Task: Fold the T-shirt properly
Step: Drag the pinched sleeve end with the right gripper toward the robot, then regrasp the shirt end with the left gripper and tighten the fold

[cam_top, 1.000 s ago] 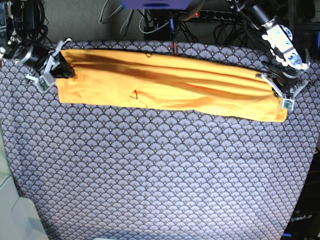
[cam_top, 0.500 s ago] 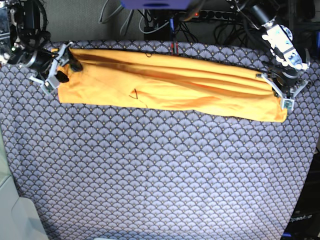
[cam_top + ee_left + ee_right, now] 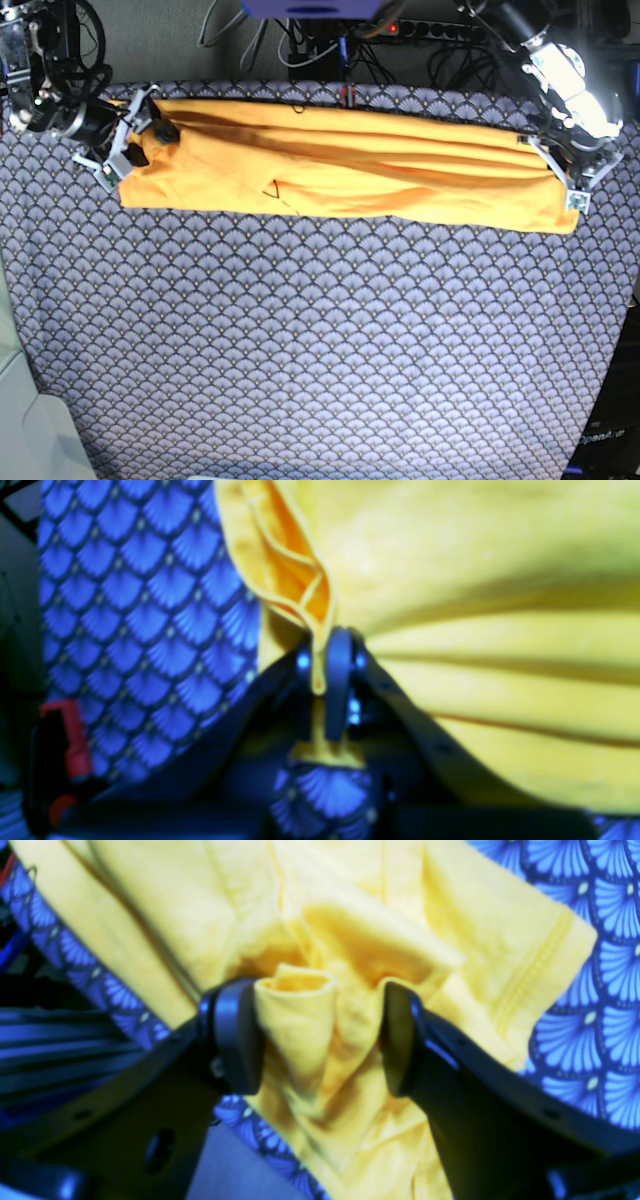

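While the plain yellow-orange cloth T-shirt [image 3: 340,175] is lying as a long folded band across the far side of the counter [image 3: 320,340] with its blue scallop-patterned cover, we are letting go at both ends, and the care lies in releasing without dragging the fold. Our right hand [image 3: 320,1035] is standing wide open, a bunched roll of cloth sitting between its pads but no longer pinched; we judge it best to be lifting straight away so the sleeve end is not pulled along. Our left hand [image 3: 325,680] is showing a thin hem edge caught between nearly closed pads, so we are taking it as gripping the cloth; opening fully before backing off should keep that corner flat.

The garment is looking soft and limp, with long creases running along its length and fanning toward the left hand. Its near edge is lying fairly straight, though both ends are puckered where we are holding them.
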